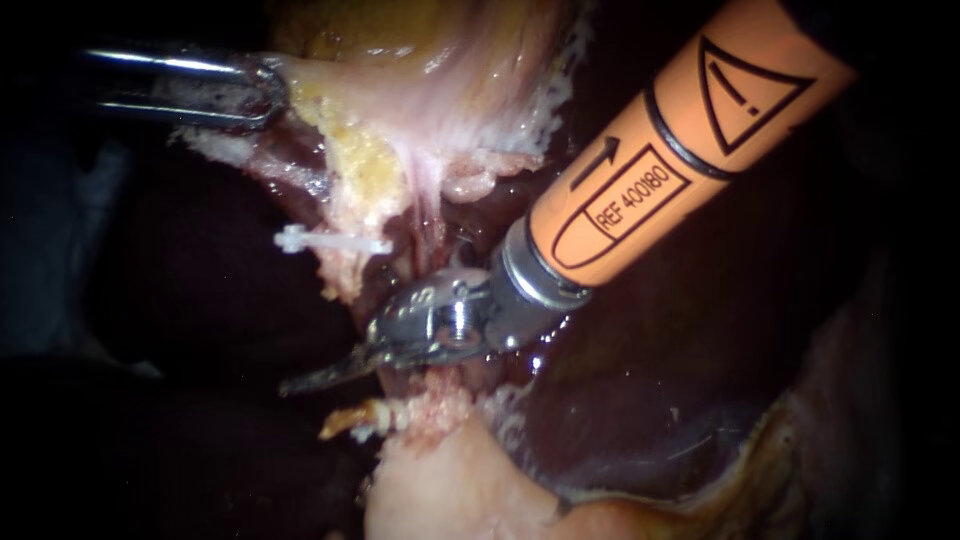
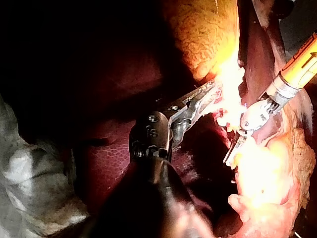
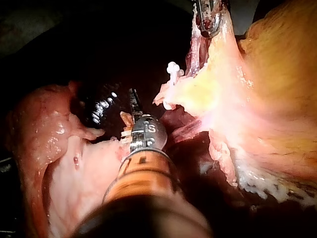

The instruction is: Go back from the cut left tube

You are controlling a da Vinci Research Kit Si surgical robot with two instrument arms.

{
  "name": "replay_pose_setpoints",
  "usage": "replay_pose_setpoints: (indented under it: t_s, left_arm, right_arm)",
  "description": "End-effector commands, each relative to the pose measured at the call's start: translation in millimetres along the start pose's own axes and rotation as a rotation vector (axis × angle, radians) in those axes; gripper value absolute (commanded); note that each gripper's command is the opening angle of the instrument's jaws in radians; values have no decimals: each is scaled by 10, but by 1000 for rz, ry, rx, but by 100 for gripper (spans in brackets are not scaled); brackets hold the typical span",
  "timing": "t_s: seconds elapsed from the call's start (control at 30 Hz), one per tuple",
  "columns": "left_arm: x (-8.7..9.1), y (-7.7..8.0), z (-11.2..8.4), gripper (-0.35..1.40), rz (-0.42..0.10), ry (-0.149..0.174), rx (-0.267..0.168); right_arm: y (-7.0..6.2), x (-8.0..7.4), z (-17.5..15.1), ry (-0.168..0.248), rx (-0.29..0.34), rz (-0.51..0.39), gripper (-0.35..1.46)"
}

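The left tube is cut in two. Its upper stump (image 1: 345,270) hangs from pale yellow tissue and carries a white clip (image 1: 330,243) (image 3: 172,69). The frayed lower stump (image 1: 415,410) sits on a pale mound. My right instrument (image 1: 297,383), with an orange shaft and thin blades, lies in the gap between the stumps, blades shut and holding nothing, pointing left. It also shows in the wrist views (image 2: 232,154) (image 3: 132,99). At upper left my left instrument (image 1: 268,92) (image 2: 210,94) is shut on the gallbladder tissue (image 1: 430,90) and holds it taut.
Dark red liver (image 1: 650,400) fills the lower right, under the orange shaft (image 1: 660,150). A pale fatty mound (image 1: 450,490) lies at the lower middle. The left side of the endoscope view is dark.
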Motion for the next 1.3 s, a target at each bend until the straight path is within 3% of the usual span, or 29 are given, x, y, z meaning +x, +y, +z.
replay_pose_setpoints:
  t_s: [0.03, 0.17, 0.23, 0.3, 0.33, 0.4, 0.53, 0.7, 0.83, 1.0, 1.2, 1.3]
  left_arm:
    - [0, 0, 0, -35, 0, 0, 0]
    - [0, 0, 0, -35, 0, 0, 0]
    - [0, -1, 0, -35, 0, 0, 0]
    - [0, -1, 0, -35, 0, 0, 0]
    - [0, -1, 0, -35, 0, 0, 0]
    - [0, -1, 0, -35, 0, 0, 0]
    - [0, -1, 0, -35, 0, 0, -1]
    - [0, -2, -1, -35, 0, -1, -1]
    - [0, -2, -1, -35, 1, -1, -1]
    - [0, -4, -2, -35, 1, -1, -2]
    - [0, -6, -3, -35, 1, -2, -3]
    - [0, -6, -3, -35, 1, -2, -3]
  right_arm:
    - [-1, 0, -1, 0, 1, -1, -35]
    - [-2, 1, 0, 0, -17, 5, -28]
    - [-4, 2, 0, 8, -55, 5, 47]
    - [-5, 2, 1, 23, -88, 6, 101]
    - [-5, 3, 1, 37, -101, 0, 116]
    - [-5, 3, 1, 64, -115, 1, 128]
    - [-5, 3, 1, 97, -127, 14, 138]
    - [-7, 1, -2, 102, -154, 17, 143]
    - [-18, -4, -18, 120, -253, 25, 145]
    - [-37, -1, -57, 112, -392, -53, 145]
    - [-58, -6, -111, 80, -499, -118, 145]
    - [-66, -13, -137, 73, -518, -125, 145]
